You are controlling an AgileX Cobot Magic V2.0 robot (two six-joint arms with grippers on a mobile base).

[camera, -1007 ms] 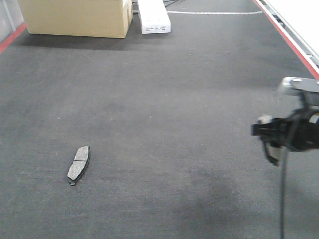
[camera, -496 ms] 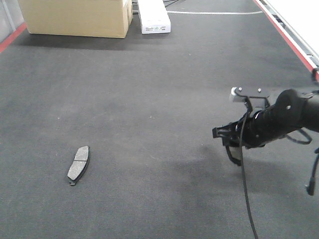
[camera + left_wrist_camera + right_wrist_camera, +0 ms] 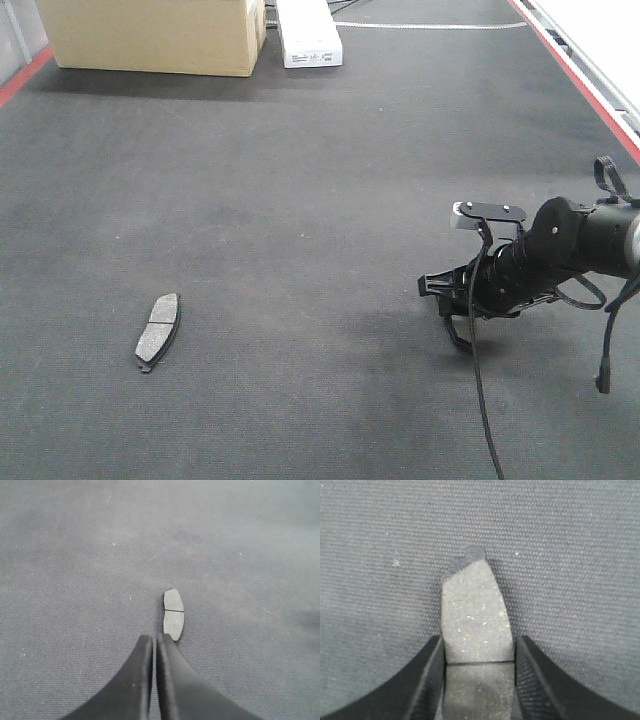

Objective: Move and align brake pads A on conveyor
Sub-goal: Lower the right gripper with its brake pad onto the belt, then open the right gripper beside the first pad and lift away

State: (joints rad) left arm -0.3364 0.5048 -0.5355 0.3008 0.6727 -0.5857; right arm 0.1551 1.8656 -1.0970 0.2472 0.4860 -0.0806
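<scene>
One brake pad (image 3: 157,330) lies flat on the dark conveyor (image 3: 300,200) at the front left. The left wrist view has this pad (image 3: 173,614) just ahead and slightly right of my left gripper (image 3: 154,638), whose fingers are pressed together with nothing between them. My right gripper (image 3: 455,318) hangs low over the belt at the right. In the right wrist view it (image 3: 478,642) is shut on a second brake pad (image 3: 475,605), gripped across its width at the middle groove, with its far end pointing away just over the belt (image 3: 570,555). In the front view this held pad shows below the gripper.
A cardboard box (image 3: 155,35) and a white box (image 3: 308,35) stand at the far end of the belt. Red edge strips (image 3: 590,90) run along both sides. A black cable (image 3: 480,400) hangs from the right arm down to the front edge.
My right arm has swung in from the right edge, leftward and downward, and now sits close to the belt. The pad at the front left has not moved.
</scene>
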